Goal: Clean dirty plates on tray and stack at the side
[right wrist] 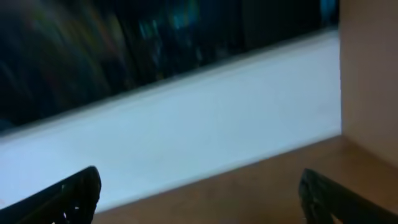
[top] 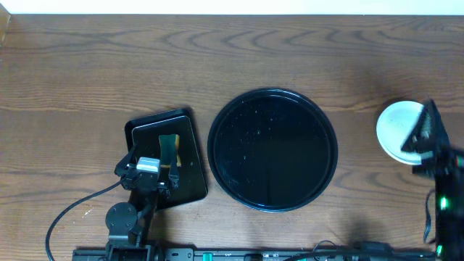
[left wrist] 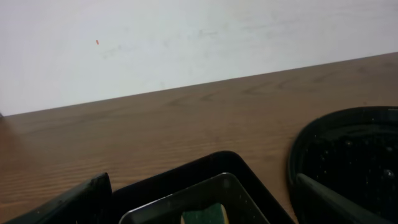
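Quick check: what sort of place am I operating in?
Probably a lab bench, not a kitchen: wooden table, plain white wall behind it, a cable trailing across it, and a staged round black tray.

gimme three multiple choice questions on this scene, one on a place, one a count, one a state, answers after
1. Where are the plates relative to the round tray?
A on it
B on the table to its right
C on the table to its left

2. How many plates lie on the round tray?
A none
B two
C three

3. How do the jaws of the left gripper stand?
A shut on a plate
B shut, empty
C open

Answers:
1 B, the overhead view shows them on the wood, off the tray.
2 A, its black surface is bare.
3 C, the left wrist view shows both fingers wide apart, gripping nothing.
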`<state>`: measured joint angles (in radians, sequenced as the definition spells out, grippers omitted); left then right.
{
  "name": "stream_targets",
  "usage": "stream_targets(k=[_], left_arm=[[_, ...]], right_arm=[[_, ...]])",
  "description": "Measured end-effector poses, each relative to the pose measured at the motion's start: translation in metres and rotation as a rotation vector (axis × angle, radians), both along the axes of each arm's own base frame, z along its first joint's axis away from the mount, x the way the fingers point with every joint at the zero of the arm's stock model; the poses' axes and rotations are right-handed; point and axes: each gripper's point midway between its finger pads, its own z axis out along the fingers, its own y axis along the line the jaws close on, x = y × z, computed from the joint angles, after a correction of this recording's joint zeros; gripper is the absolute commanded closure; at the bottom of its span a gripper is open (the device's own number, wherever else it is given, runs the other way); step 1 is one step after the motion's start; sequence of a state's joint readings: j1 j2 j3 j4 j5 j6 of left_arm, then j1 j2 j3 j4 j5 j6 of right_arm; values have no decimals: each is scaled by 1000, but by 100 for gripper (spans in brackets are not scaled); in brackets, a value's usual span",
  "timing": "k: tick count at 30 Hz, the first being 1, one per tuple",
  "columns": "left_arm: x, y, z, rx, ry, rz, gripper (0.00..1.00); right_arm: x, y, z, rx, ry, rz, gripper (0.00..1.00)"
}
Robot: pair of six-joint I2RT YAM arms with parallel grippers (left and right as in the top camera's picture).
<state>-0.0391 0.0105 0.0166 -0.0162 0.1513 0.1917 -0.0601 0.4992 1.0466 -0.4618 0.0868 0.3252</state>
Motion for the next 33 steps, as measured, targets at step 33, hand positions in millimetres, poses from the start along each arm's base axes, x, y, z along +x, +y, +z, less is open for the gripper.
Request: stream_targets(k=[33], left_arm=[[0, 0, 0, 0, 1, 0, 9]], right_arm=[[11, 25, -144, -2, -328, 129, 1]])
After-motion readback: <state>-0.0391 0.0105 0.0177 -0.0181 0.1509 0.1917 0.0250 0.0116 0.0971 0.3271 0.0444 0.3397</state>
